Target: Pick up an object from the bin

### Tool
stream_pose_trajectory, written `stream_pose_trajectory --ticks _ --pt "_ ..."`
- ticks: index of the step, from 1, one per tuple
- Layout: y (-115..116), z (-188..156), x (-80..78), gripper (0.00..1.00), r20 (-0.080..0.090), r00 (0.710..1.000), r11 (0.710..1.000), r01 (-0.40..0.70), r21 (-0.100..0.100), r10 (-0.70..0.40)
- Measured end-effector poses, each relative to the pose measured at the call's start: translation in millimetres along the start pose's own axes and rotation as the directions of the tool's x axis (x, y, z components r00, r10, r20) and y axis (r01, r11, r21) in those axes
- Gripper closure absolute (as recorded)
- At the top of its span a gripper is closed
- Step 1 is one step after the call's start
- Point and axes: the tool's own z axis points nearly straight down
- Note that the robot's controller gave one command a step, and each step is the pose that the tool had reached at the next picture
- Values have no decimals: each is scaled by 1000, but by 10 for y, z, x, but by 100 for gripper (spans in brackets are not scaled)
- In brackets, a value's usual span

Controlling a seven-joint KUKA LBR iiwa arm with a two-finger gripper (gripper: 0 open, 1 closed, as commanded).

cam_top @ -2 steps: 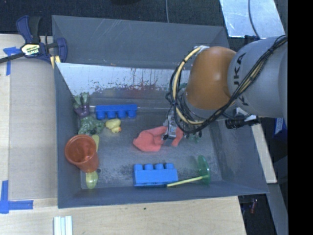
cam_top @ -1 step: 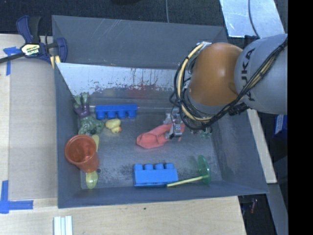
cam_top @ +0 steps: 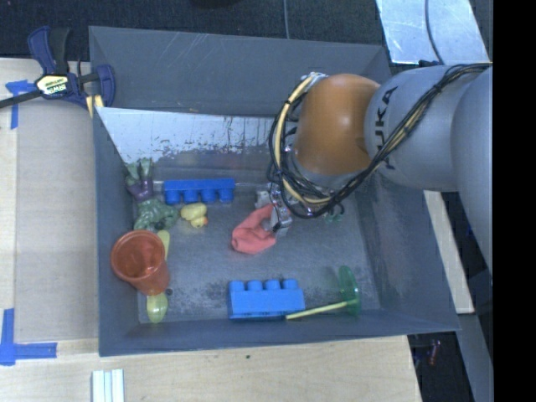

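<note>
Near the middle of the bin [cam_top: 318,254], the red crumpled lump [cam_top: 251,239] lies just beside the fingers [cam_top: 280,216], whose opening I cannot tell; it seems soft and light, so pinching its raised upper end looks safest.

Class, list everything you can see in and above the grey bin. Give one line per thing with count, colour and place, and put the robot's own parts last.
bin: 1, grey, fills the middle of the view
back block: 1, blue, studded, by the back wall, left of centre
front block: 1, blue, studded, near the front wall, centre
soft lump: 1, red-pink, centre, touching the end effector
cup: 1, orange-red, left side
small toy: 1, yellow, below the back block
green toys: apparently 2, green, left side, above the cup
toy hammer: 1, green head with yellow handle, front right
end effector: 1, metal, at the lump's upper right
arm: 1, grey with an orange cover, entering from the right
</note>
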Motion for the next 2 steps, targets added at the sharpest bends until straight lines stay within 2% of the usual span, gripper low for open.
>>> stream_pose_trajectory --ticks 1,2 --pt "-62 -375 9 100 -13 1000 1000 -26 -4 26" --pt "250 -1185 -17 100 4 999 999 33 -2 -33"
